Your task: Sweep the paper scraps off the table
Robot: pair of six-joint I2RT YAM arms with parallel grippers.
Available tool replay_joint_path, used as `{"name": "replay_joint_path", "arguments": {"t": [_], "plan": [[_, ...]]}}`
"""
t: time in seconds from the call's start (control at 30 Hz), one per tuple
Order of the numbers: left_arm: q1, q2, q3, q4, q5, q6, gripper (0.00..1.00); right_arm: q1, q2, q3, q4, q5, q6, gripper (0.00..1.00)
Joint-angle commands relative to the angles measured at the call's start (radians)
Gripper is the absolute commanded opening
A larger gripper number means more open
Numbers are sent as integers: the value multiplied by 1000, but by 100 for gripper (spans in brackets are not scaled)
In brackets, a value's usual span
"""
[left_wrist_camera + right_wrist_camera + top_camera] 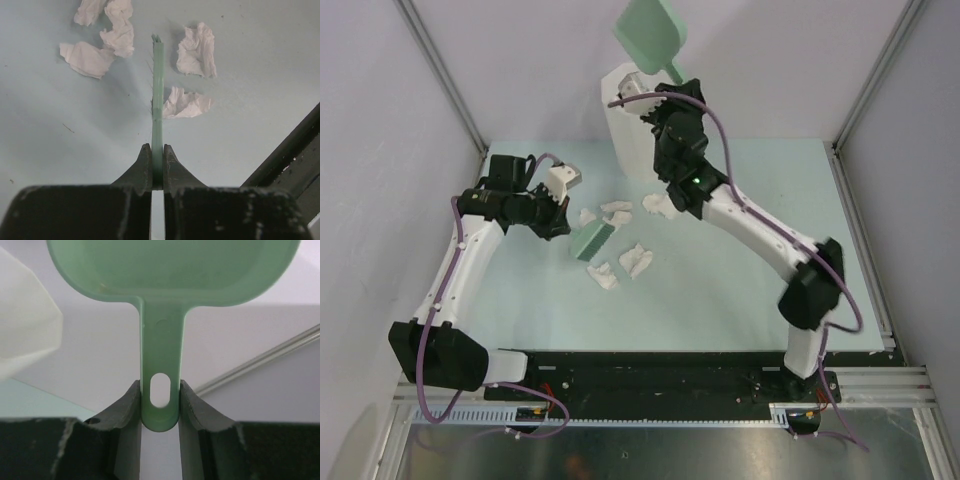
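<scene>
**Brush among the scraps, pan up by the bin**

My left gripper [157,167] was clamped on the green brush [158,85], low over the table [75,150], with paper scraps [196,50] lying on both sides. My right gripper [160,407] pinched the dustpan [170,270] by its handle, high beside the white bin [625,120]. I judged the pan should come down next to the wads first, then short flat strokes toward it.
</scene>
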Motion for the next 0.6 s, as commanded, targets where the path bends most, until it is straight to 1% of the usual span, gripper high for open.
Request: {"name": "replay_joint_path", "arguments": {"t": [0.0,0.03,0.07,0.1,0.13,0.17,0.2,0.23,0.27,0.3,0.33,0.4,0.43,0.47,0.5,0.57], "plan": [[8,-35,22,24,30,-1,0,99,-267,-31,-439,-30,730,0],[10,-34,26,26,27,-5,0,131,-343,-54,-613,-123,807,0],[10,-31,29,26,21,-9,0,147,-379,-94,-670,-171,874,0],[11,-28,33,26,16,-13,0,163,-419,-131,-758,-214,996,0],[11,-28,36,24,10,-18,0,195,-477,-202,-798,-271,1046,0],[14,-25,34,26,7,-18,0,212,-505,-232,-841,-299,1107,0],[15,-25,33,26,-8,-18,0,222,-525,-255,-940,-331,1155,0],[16,-23,30,26,-16,-18,0,232,-555,-296,-994,-391,1257,0],[18,-26,25,26,-24,-16,0,236,-565,-313,-1048,-423,1304,0],[18,-25,20,26,-35,-16,0,234,-572,-333,-1146,-463,1345,0],[18,-25,13,26,-36,-13,0,234,-583,-356,-1182,-527,1422,0],[18,-19,5,27,-29,-10,0,236,-603,-433,-1287,-581,1493,0],[18,-12,-1,26,-24,-12,0,236,-606,-456,-1320,-632,1526,0],[18,0,-4,26,-19,-12,0,236,-611,-503,-1349,-658,1583,0],[18,7,-3,26,-15,-12,0,237,-612,-525,-1387,-684,1606,0],[16,24,-1,26,14,-16,0,251,-626,-614,-1391,-750,1654,0]]}}
